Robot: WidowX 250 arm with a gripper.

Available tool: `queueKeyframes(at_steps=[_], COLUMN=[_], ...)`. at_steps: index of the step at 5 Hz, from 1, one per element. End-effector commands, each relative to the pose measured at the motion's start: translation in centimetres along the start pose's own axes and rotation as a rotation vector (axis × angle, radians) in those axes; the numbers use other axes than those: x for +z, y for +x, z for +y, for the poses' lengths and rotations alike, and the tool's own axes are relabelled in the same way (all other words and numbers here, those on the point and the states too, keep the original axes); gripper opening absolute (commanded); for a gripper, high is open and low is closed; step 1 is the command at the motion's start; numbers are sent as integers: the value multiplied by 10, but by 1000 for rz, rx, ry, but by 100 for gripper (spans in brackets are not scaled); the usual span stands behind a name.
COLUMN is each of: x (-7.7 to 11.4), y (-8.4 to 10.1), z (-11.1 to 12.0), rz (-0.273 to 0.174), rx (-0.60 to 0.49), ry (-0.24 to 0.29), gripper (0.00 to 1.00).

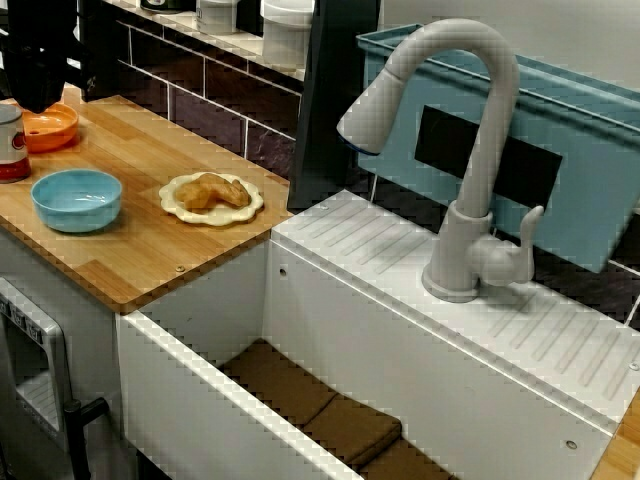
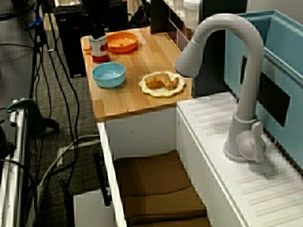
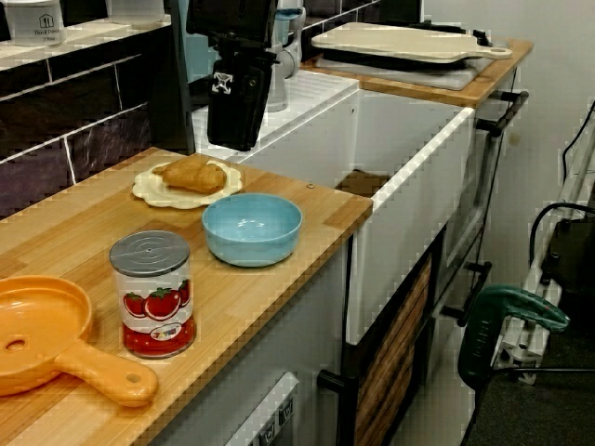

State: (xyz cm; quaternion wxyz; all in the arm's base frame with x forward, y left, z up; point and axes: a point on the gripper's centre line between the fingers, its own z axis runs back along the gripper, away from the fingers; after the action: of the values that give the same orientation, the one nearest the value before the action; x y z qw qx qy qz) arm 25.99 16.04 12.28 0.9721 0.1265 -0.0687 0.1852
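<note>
Black claw (image 3: pixel 232 139) hangs above light-blue bowl at wooden counter (image 3: pixel 74 232) front edge. Opening: cannot tell. Orange plastic pan (image 3: pixel 42 339) and light-blue bowl (image 3: pixel 251 228) flank tomato-labelled tin can.

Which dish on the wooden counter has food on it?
The cream scalloped plate holding the golden pastry, nearest the sink. The blue bowl and the orange pan are both empty.

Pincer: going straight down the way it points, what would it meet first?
Probably the light-blue bowl: seen from the pan end, the pincer points down right over it. The tomato can lies close beside it and depth is unclear, so it might be that instead.
</note>
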Motion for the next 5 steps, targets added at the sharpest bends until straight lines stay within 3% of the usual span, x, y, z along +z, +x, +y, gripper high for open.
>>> queueKeyframes(at_steps=[1, 3, 5], x=[10, 10, 6], y=[2, 2, 12], z=[7, 7, -9], rz=[-30, -30, -21], rx=[-2, -2, -25], ry=[-2, -2, 2], gripper=[100, 100, 100])
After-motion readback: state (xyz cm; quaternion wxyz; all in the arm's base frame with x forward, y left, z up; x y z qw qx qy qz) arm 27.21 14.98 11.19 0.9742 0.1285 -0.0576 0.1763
